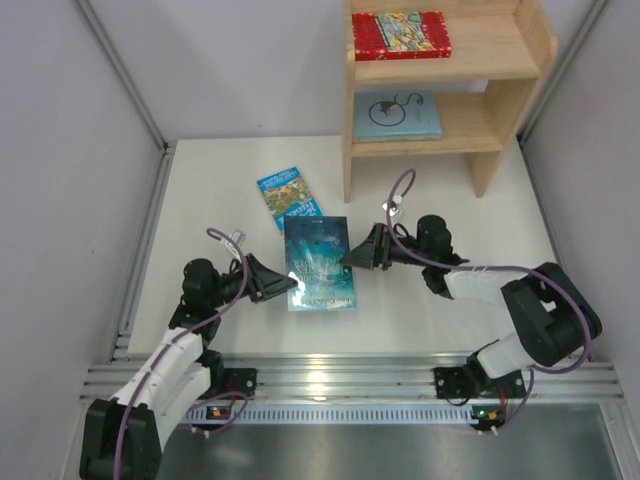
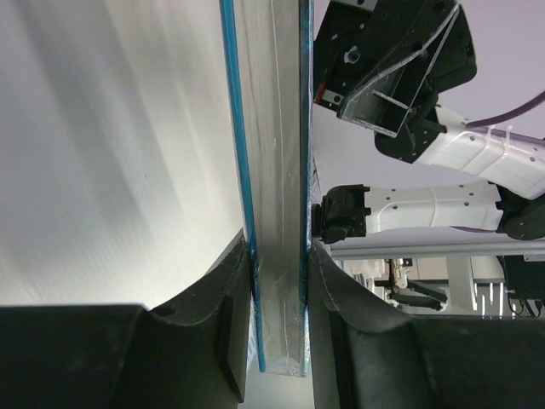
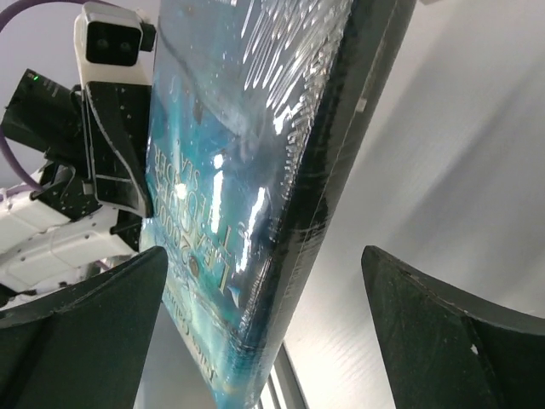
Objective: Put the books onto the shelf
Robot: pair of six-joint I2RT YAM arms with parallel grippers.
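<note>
Handover step: left gripper (image 1: 278,283), fingers clamped on teal book (image 1: 318,262) by its nearest edge, over table (image 1: 200,220) between the arms. Right gripper (image 1: 352,256), fingers spread wide, straddles the opposite edge, apparently not touching. Next, likely: right closes, left lets go, book goes to shelf (image 1: 505,110).

Overhead looks down; both wrist cameras closely face teal book (image 1: 318,262).

teal book (image 3: 247,213) cover partly legible: "leagues"
</note>
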